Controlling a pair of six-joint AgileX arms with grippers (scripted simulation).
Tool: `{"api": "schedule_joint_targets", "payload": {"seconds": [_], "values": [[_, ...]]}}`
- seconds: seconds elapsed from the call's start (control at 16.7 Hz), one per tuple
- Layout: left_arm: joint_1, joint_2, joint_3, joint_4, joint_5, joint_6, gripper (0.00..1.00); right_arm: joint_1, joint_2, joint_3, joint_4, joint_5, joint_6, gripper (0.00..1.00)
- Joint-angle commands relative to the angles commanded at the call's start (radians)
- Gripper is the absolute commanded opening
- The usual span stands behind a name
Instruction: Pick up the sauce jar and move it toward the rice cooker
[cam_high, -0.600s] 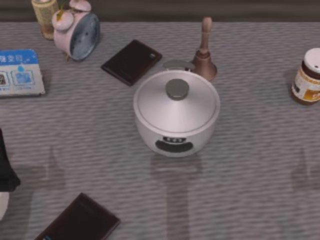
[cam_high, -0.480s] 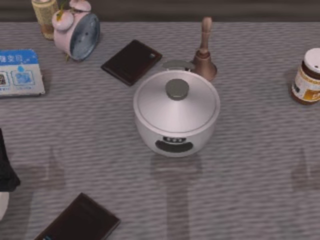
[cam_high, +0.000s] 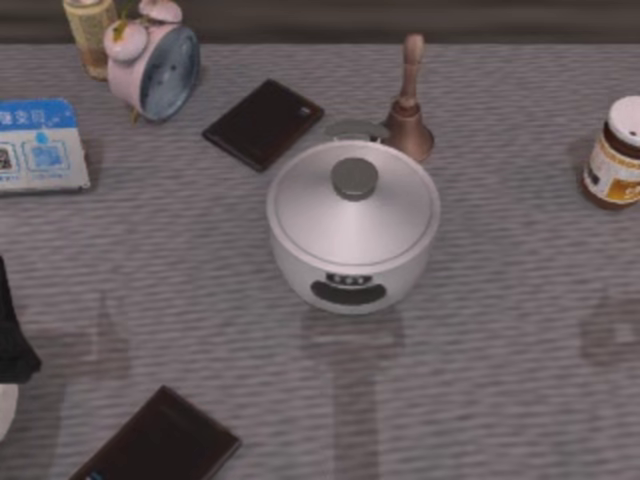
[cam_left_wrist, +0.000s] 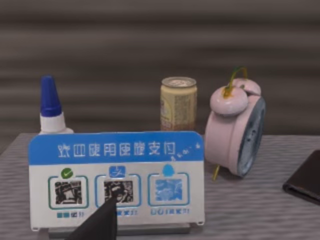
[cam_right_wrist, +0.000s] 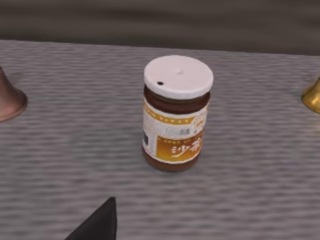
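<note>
Here the sauce jar (cam_right_wrist: 177, 113) stands upright on the grey table (cam_high: 500, 380) at its right edge, well apart from the rice cooker (cam_high: 352, 226) at centre. It stands ahead of the right gripper's jaws, untouched; their spread cannot be told. The left arm (cam_high: 12, 350) sits parked at the left edge.

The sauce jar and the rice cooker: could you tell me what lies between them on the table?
Nothing: in the top view only bare grey table separates the sauce jar from the rice cooker.
</note>
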Motion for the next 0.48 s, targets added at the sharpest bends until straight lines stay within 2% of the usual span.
{"api": "schedule_joint_targets", "payload": {"seconds": [0.48], "values": [[0.000,0.000,0.000,0.000,0.000,0.000,1.00,-0.021,0.681,0.746,-0.454,0.006,-0.195,1.00]]}}
